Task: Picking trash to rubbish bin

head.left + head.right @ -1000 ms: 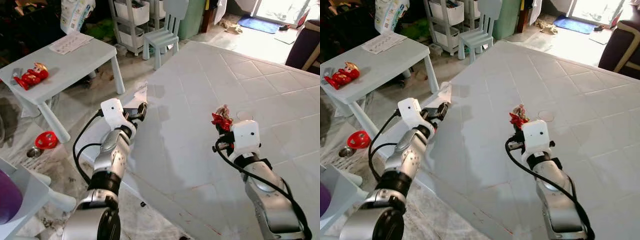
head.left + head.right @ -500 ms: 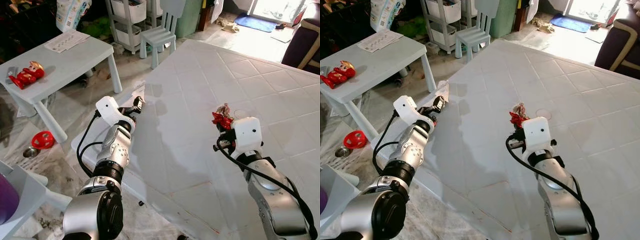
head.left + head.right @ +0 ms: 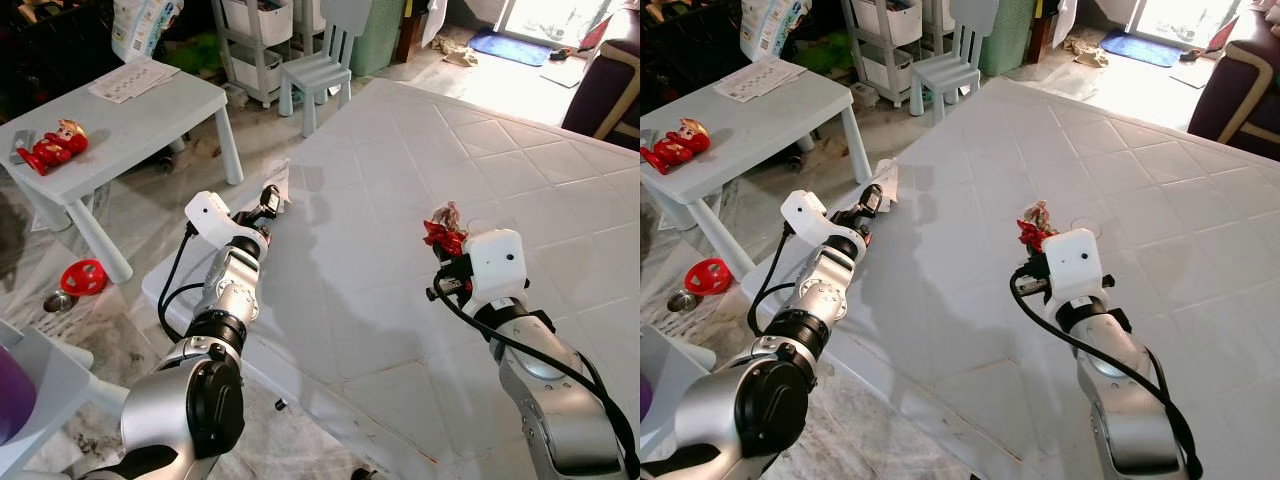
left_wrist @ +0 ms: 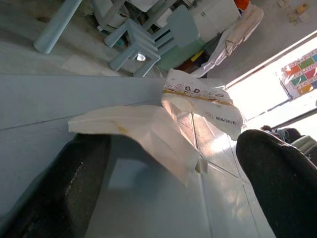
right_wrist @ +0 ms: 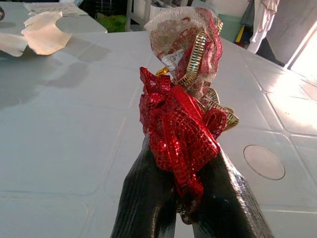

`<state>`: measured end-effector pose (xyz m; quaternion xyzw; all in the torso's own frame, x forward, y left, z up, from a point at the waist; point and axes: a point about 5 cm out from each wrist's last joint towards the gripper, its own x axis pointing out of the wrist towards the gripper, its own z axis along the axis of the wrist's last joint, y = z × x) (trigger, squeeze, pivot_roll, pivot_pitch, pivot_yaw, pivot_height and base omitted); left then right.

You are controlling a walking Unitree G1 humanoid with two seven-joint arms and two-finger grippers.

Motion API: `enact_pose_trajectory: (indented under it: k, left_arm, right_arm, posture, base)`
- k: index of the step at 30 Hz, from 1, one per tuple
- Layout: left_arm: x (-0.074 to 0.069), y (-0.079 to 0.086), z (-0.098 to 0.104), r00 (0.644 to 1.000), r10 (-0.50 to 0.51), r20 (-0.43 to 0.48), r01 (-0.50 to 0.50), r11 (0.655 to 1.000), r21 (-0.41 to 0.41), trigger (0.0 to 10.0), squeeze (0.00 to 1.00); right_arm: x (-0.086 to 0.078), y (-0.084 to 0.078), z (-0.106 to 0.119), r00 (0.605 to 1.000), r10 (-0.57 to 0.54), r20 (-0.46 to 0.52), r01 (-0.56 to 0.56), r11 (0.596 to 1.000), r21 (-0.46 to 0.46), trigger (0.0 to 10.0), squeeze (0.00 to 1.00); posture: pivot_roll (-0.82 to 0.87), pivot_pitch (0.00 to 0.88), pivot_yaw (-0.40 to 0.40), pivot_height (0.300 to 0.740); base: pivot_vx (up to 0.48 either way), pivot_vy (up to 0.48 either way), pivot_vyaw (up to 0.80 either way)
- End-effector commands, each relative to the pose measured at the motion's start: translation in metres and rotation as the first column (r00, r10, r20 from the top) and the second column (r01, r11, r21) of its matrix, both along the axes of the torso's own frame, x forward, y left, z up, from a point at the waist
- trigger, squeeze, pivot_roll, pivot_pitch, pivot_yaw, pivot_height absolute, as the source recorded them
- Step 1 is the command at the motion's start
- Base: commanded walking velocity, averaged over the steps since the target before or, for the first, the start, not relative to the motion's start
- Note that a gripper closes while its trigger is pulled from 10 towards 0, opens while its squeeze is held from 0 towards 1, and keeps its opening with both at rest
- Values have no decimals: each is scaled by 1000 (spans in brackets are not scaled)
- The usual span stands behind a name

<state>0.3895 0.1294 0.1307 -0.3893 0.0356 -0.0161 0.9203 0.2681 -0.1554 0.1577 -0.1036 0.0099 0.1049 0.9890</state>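
Red foil trash [image 5: 181, 124] clamped in right pincer [image 5: 190, 196] above white table [image 3: 400, 170].

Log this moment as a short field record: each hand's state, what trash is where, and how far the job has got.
left hand: open, at the white table's left edge, fingers either side of the paper wrapper
paper wrapper: crumpled, white, lying on the table edge, not gripped
right hand: shut on the red ribbon
red ribbon: red and gold foil bundle, held above the table
small table: red toy figure and a sheet on it
progress: one piece in hand, one to grasp
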Motion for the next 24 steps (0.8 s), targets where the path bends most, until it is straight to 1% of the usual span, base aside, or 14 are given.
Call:
enact_pose_trajectory:
  k: [1, 5, 11, 14, 15, 16, 17, 24]
  left_arm:
    - [-1, -1, -4, 1000, -10, -29, 10, 1000, -14, 10000, 0]
    - [3, -7, 4, 999, -40, -7, 39, 999, -30, 10000, 0]
    - [5, -15, 9, 998, -61, 3, 61, 997, -52, 10000, 0]
    - [5, -18, 9, 998, -66, 3, 66, 995, -76, 10000, 0]
    - [5, -20, 9, 998, -67, 5, 67, 993, -92, 3373, 0]
    - [5, -20, 10, 998, -66, 6, 66, 993, -100, 3373, 0]
    - [5, -21, 10, 998, -65, 9, 66, 992, -107, 0, 0]
    - [6, -22, 12, 998, -69, 16, 70, 991, -117, 0, 0]
  right_arm:
    - [-3, -1, 4, 1000, 6, 9, -6, 1000, -11, 0, 0]
    - [-4, 0, 5, 1000, 4, 4, -4, 1000, -13, 0, 0]
    - [-3, 2, 6, 1000, 8, 6, -8, 1000, -15, 0, 0]
    - [-3, 2, 6, 1000, 9, 6, -9, 1000, -16, 0, 0]
    - [-3, 2, 7, 1000, 9, 6, -9, 1000, -17, 0, 0]
    - [-3, 1, 7, 1000, 9, 7, -9, 1000, -18, 0, 0]
    - [-3, 1, 7, 1000, 10, 7, -10, 1000, -19, 0, 0]
    - [-2, 2, 7, 1000, 11, 10, -11, 1000, -22, 0, 0]
  posture:
    - [-286, 135, -58, 740]
    - [-288, 146, -57, 740]
    - [-290, 147, -58, 740]
    - [-294, 145, -60, 740]
    - [-295, 144, -61, 740]
    - [-296, 144, -61, 740]
    - [-296, 143, -61, 740]
    - [-298, 140, -57, 740]
  base:
    - [0, 0, 0]
    - [0, 0, 0]
    - [0, 0, 0]
    - [0, 0, 0]
    - [0, 0, 0]
    - [0, 0, 0]
    - [0, 0, 0]
    - [0, 0, 0]
